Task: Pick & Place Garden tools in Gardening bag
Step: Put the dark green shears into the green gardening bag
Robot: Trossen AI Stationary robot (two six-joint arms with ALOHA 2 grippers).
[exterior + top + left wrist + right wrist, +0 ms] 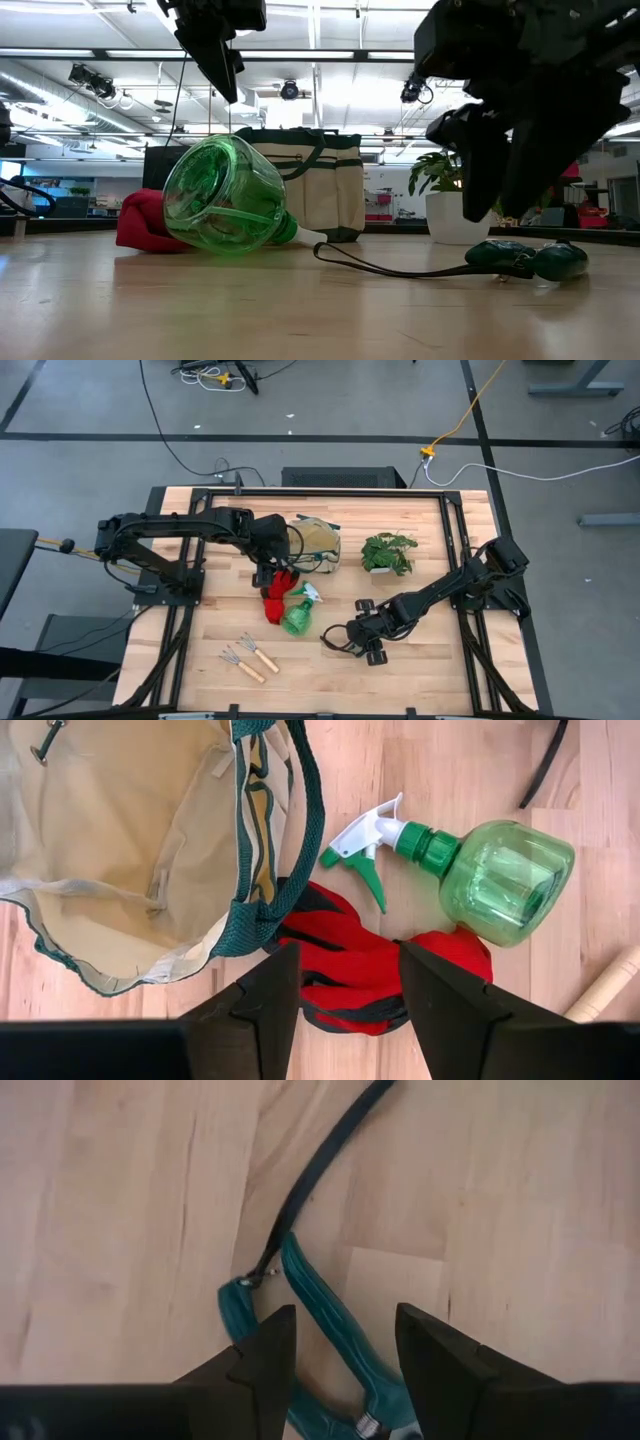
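The red gloves [279, 596] lie on the table between the cream gardening bag [318, 540] and the green spray bottle [298, 618], which lies on its side. My left gripper [345, 990] is open and hovers above the gloves [350, 970], high over the table in the low view [215, 45]. My right gripper [340, 1350] is open just above the green-handled pruning shears [320, 1315], which lie flat with a black strap [320, 1180]. Two wooden-handled rakes [250, 657] lie near the front left.
A potted plant [388, 552] stands to the right of the bag, which stands open with its mouth up [120, 850]. The spray bottle's white nozzle [365, 830] points toward the bag. Bare wood lies at the table's near right.
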